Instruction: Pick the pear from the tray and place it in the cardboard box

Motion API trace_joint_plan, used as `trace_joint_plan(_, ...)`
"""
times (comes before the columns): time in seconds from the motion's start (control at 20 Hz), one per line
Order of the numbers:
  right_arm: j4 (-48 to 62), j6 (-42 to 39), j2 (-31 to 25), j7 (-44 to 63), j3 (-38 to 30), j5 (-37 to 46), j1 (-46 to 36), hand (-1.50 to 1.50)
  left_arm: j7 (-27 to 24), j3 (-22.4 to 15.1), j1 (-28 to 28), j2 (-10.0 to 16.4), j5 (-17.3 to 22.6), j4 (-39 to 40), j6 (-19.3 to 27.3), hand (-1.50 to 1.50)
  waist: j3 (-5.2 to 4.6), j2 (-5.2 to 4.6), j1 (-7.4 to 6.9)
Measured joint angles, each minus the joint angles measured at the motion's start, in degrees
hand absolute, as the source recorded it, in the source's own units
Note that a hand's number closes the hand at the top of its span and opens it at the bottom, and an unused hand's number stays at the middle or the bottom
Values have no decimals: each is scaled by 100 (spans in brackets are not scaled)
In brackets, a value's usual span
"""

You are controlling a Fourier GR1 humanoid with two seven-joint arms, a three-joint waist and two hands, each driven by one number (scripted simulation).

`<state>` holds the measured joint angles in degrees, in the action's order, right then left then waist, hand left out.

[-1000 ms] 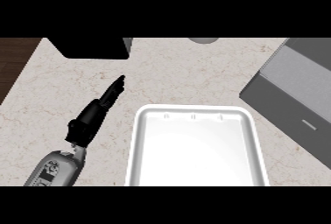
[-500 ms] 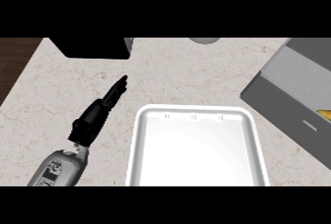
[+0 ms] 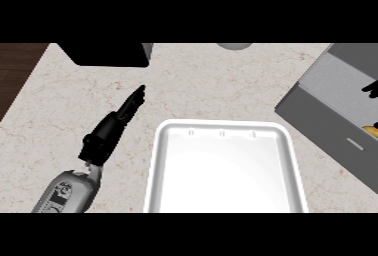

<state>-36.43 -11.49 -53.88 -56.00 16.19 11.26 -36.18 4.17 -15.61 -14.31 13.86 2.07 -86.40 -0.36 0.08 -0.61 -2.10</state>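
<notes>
Only a yellow sliver of the pear (image 3: pixel 367 129) is seen, inside the cardboard box (image 3: pixel 325 117) beside the right hand (image 3: pixel 371 90), whose grip cannot be told. The left hand (image 3: pixel 111 130) is held straight-fingered over the counter (image 3: pixel 207 80), left of the tray (image 3: pixel 156 165).

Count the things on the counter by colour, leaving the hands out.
White: 1 (tray)
Grey: 2 (box, round object at the top edge)
Black: 1 (block, top left)
Yellow: 1 (piece inside the box)
Total: 5
</notes>
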Motion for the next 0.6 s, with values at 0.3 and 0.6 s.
trace_joint_plan(0.3,590,-410,346,49,-239,-477,-279,-150,-133,-6,58,-30,-73,32,-26,0,9,-21,-3)
trace_joint_plan(0.6,1042,-1226,414,567,-825,-1522,-558,-150,-74,26,39,-6,-56,-13,-72,0,16,-26,-26)
